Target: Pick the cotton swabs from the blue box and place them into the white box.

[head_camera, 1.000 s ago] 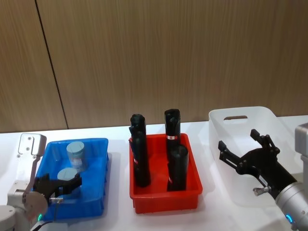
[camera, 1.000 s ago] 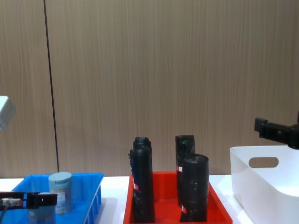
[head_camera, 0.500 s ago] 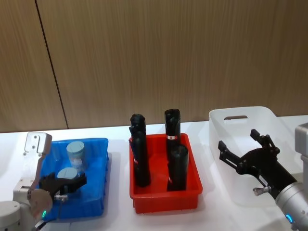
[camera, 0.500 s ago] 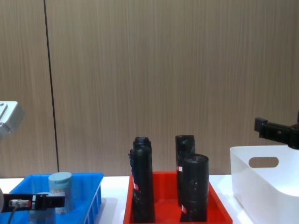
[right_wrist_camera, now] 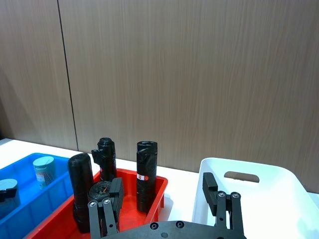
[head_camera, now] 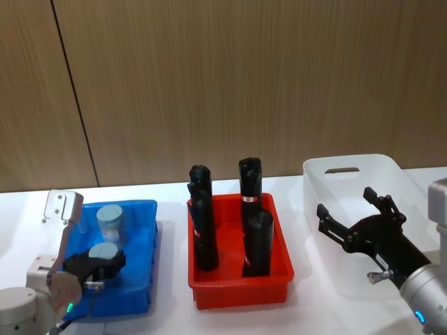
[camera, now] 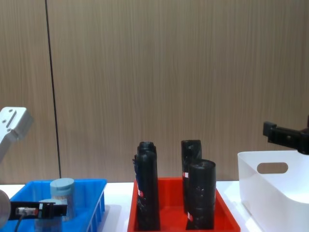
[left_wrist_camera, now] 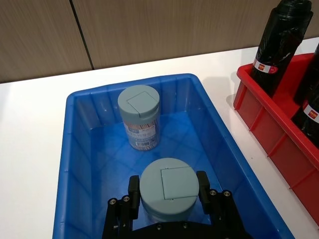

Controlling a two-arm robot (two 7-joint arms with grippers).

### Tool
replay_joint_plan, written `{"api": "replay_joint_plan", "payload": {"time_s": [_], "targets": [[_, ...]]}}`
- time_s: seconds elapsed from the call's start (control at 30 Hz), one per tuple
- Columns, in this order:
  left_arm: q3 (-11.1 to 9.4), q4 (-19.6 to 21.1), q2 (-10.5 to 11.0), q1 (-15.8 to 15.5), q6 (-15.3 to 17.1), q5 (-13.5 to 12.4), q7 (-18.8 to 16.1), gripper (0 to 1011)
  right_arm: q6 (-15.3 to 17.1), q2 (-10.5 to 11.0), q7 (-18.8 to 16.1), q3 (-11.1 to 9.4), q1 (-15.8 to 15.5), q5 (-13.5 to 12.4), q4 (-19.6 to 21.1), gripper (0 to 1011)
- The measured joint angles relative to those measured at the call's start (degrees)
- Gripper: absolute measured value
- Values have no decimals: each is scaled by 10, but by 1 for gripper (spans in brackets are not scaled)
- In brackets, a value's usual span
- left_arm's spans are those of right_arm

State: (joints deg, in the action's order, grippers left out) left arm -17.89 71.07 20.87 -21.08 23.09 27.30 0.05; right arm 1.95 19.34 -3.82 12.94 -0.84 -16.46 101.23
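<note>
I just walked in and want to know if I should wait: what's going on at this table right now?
The robot's left gripper is closing around the near cotton swab jar in the blue box, not yet lifted out. A second jar stands behind it. Both are meant for the white box, where the right gripper hangs open, holding nothing. Black rolls stand in the red tray between the boxes.
</note>
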Motion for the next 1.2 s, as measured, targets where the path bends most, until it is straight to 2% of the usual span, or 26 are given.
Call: {"api": "replay_joint_plan", "payload": {"time_s": [0.03,0.07,0.4,0.63,0.9,1.2], "targets": [[0,0,0,0,0,-1,0,731,0,0,0,0,0,0,0,1002],[0,-1,-1,-1,0,-2,0,672,0,0,0,0,0,0,0,1002],[-1,8,-2,0,-5,-12,-3,668,0,0,0,0,0,0,0,1002],[2,38,6,9,-20,-27,-2,669,0,0,0,0,0,0,0,1002],[11,75,26,21,-45,-50,34,669,0,0,0,0,0,0,0,1002],[22,99,49,25,-72,-67,102,669,0,0,0,0,0,0,0,1002]]}}
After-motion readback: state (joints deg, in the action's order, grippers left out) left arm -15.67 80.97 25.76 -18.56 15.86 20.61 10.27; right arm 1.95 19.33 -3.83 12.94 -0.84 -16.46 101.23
